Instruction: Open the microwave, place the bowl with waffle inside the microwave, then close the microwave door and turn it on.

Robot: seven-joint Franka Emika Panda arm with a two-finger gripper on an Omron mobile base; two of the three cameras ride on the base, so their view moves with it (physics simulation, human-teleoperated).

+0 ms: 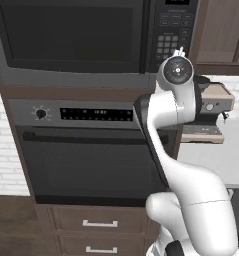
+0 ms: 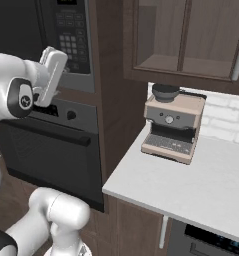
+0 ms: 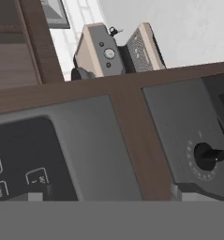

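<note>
Door [image 1: 71, 37] shut, arm up by the keypad [image 1: 172, 37] — pincer [image 2: 53, 55] spread, empty; only the start left, I'd say.

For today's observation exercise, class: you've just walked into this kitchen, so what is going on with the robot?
A white robot arm has its gripper raised, open and empty, in front of the microwave, near the keypad panel. The microwave door is shut. Below is an oven with its door closed. A coffee machine stands on the counter to the right. Nothing is being held.
</note>
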